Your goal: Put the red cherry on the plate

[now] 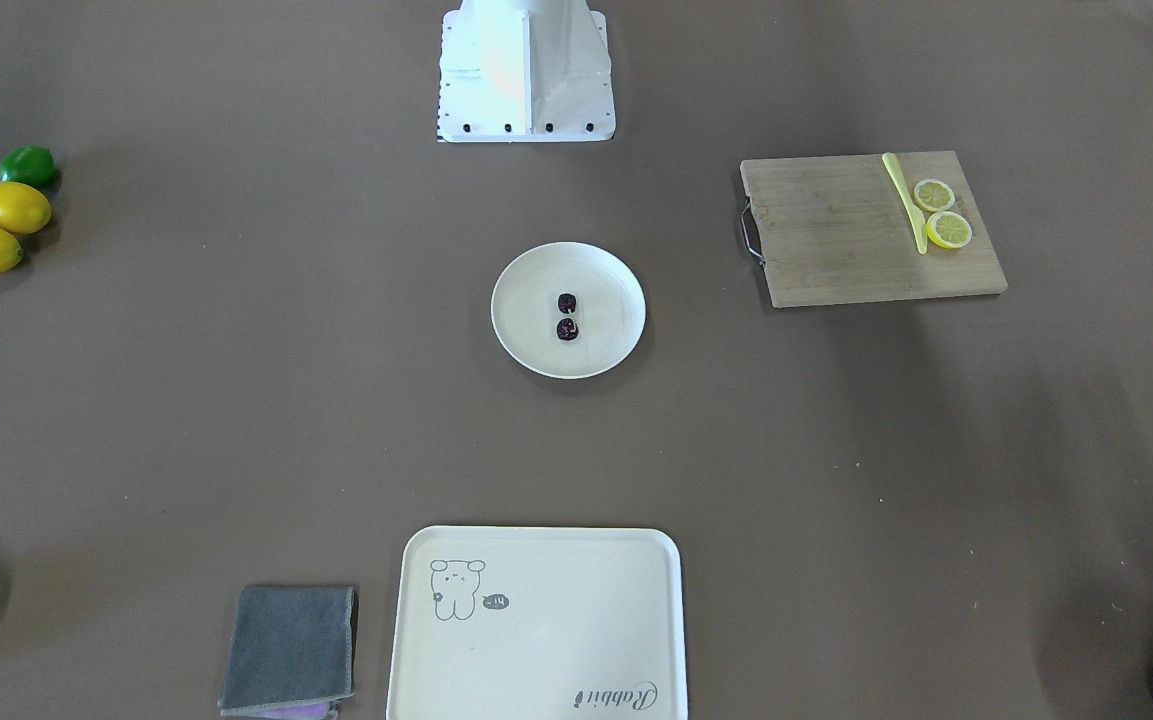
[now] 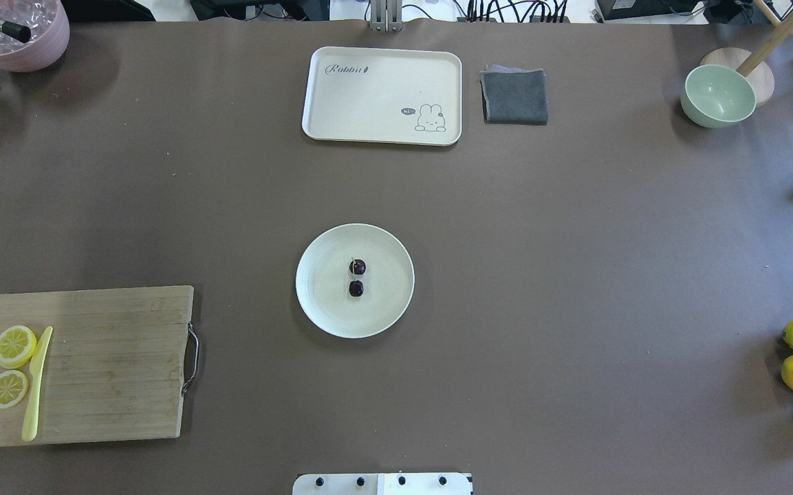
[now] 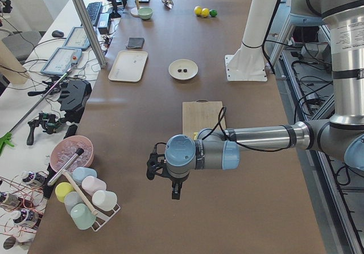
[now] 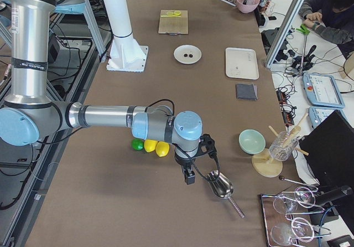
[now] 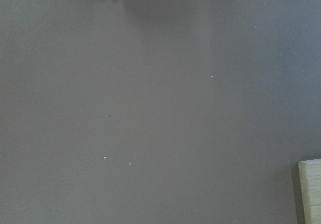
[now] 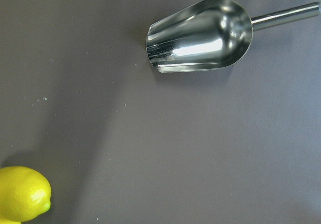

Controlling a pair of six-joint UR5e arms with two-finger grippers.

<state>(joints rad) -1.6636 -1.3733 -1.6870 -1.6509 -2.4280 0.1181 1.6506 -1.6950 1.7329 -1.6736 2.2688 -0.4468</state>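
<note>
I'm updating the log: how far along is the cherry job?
Done, it seems: the red cherry pair lies in the middle of the plate. In hand: nothing; the left gripper and right gripper hang at the table's ends, far from the plate. Left: nothing that shows.

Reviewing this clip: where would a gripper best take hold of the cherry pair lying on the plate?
Probably from straight above, pinching one round cherry of the red cherry pair. It lies low near the middle of the plate, whose raised rim would block a sideways approach.
</note>
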